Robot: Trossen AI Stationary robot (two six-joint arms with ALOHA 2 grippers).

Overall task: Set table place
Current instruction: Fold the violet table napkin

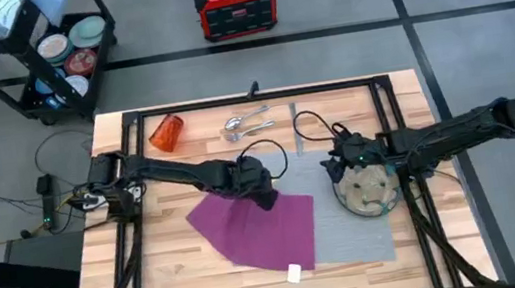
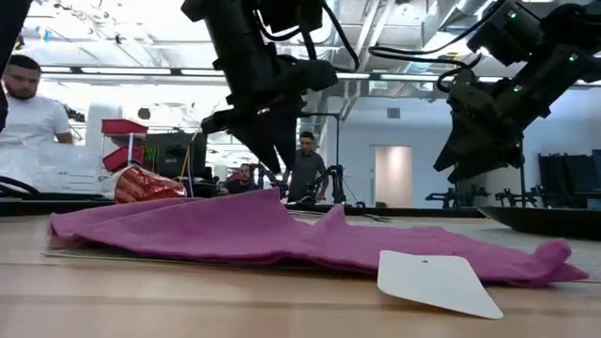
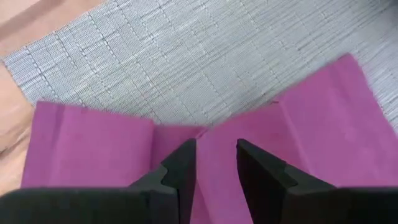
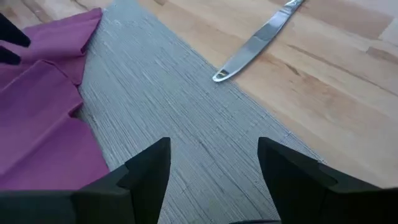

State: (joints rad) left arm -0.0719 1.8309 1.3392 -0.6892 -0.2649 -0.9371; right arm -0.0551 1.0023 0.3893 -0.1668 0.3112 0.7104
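Planked counter (image 1: pixel 165 278) carries the grey placemat (image 1: pixel 356 236), with the magenta napkin (image 1: pixel 249 228) spread askew over its left part; we read the left gripper (image 1: pixel 267 199) as the nearer arm, poised at the napkin's far edge, fingers slightly apart, nothing clamped; the right gripper (image 1: pixel 360 172), jaws wide, hovers over the patterned plate (image 1: pixel 365 192) on the placemat's right part.

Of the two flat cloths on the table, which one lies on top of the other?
The magenta napkin lies on top; it covers the left part of the grey placemat, whose right part stays bare beneath the plate.
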